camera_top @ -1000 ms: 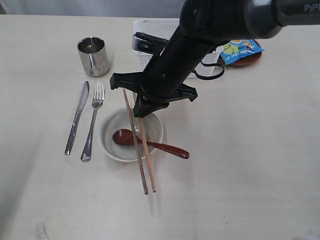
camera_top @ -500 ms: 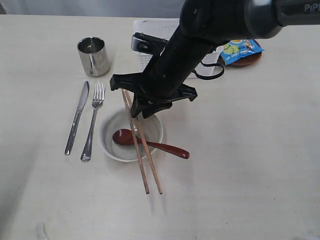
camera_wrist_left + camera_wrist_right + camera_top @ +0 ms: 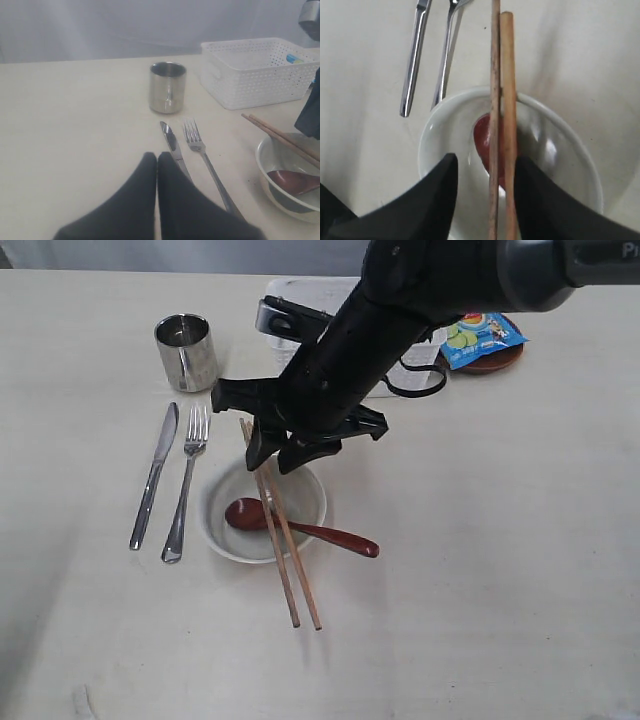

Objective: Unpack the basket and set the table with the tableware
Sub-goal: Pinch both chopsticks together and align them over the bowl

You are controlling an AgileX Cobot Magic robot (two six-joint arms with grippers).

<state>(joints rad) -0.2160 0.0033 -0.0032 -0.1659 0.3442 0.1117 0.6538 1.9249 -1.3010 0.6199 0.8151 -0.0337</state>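
1. Right wrist view: the chopsticks [image 3: 501,125] are seen lengthwise between the jaws of the released right tool [image 3: 486,170], laid across the bowl [image 3: 560,150], ends sticking out past the rim.
2. The left tool [image 3: 156,159] is clenched, empty, and farther off.

This looks like a robot test room, made up like a dinner table. A big black robot arm [image 3: 400,310] reaches over a wide, plain cream table [image 3: 500,590]. At the middle left lie a knife [image 3: 153,475] and a fork [image 3: 186,485], with a steel cup [image 3: 187,352] above them. Next to them is a white bowl [image 3: 225,510] with a red spoon [image 3: 300,530] and chopsticks [image 3: 290,560]. At the top sit a white basket [image 3: 300,295] and a blue snack bag [image 3: 480,338] on a brown plate [image 3: 495,362]. In the left wrist view a pale grey backdrop [image 3: 125,25] fills the top.
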